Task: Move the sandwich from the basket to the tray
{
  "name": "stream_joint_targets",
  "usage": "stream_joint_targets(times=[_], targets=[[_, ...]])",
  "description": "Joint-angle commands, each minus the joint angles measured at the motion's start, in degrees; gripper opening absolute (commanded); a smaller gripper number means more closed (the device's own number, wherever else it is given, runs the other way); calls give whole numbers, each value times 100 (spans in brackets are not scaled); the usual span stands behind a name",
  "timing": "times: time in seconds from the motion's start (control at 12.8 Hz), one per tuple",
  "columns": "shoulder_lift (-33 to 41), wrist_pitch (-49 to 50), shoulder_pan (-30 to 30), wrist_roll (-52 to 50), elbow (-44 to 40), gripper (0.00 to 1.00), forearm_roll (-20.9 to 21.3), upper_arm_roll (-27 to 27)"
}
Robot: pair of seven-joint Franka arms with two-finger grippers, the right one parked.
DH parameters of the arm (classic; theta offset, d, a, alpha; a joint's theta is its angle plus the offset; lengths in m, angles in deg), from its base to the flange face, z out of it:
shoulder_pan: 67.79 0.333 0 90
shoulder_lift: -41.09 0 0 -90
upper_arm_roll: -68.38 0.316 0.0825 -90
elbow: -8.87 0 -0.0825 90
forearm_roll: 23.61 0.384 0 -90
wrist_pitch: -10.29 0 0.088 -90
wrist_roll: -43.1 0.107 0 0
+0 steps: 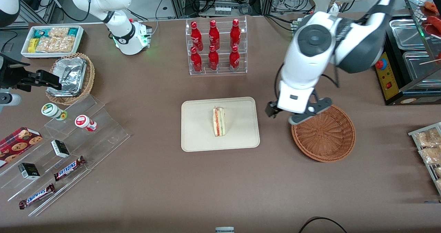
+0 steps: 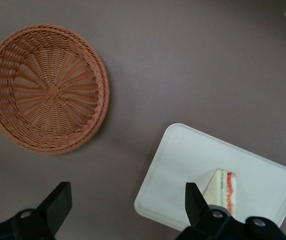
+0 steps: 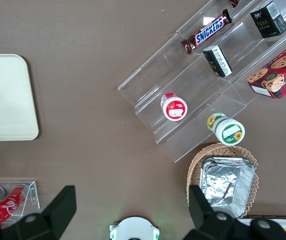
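The sandwich (image 1: 219, 122) (image 2: 223, 186), a pale bread wedge with a red and green stripe, lies in the middle of the beige tray (image 1: 200, 133) (image 2: 183, 165). The reddish-brown wicker basket (image 1: 325, 136) (image 2: 48, 90) sits empty beside the tray, toward the working arm's end of the table. My left gripper (image 1: 284, 113) (image 2: 126, 189) hangs above the bare table between tray and basket, close to the basket's rim. It is open, with nothing between its fingers. One black fingertip (image 2: 192, 192) overlaps the tray's edge near the sandwich in the left wrist view.
A clear rack of red bottles (image 1: 215, 47) stands farther from the front camera than the tray. Toward the parked arm's end are a tan basket of foil containers (image 1: 70, 78), a white snack bin (image 1: 51, 40) and acrylic steps with snacks (image 1: 69, 147). Packets on a rack (image 1: 429, 147) lie at the working arm's end.
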Motion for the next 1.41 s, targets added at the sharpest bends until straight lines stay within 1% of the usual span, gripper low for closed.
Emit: stream_joint_targets(times=[0.0, 0.16, 0.23, 0.31, 0.39, 0.47, 0.62, 0.86, 0.94, 1.17, 1.25, 1.33], targets=[[491, 322, 458, 812, 193, 100, -372, -33], [650, 533, 740, 1287, 193, 100, -496, -25], [703, 638, 1063, 1621, 193, 100, -523, -77], [834, 779, 1301, 2050, 193, 100, -740, -95], [922, 884, 1321, 2490, 193, 100, -864, 44], [1002, 972, 1252, 2772, 193, 100, -900, 376], [1177, 1201, 866, 3378, 193, 100, -1005, 1053], [1424, 1614, 277, 4495, 202, 100, -1032, 2187], [1503, 1632, 214, 4715, 263, 100, -1033, 2364], [1477, 1563, 222, 4858, 255, 100, -1006, 2410], [1442, 1510, 214, 4884, 228, 100, -1032, 2541], [1372, 1457, 214, 4893, 193, 100, -1015, 2559]])
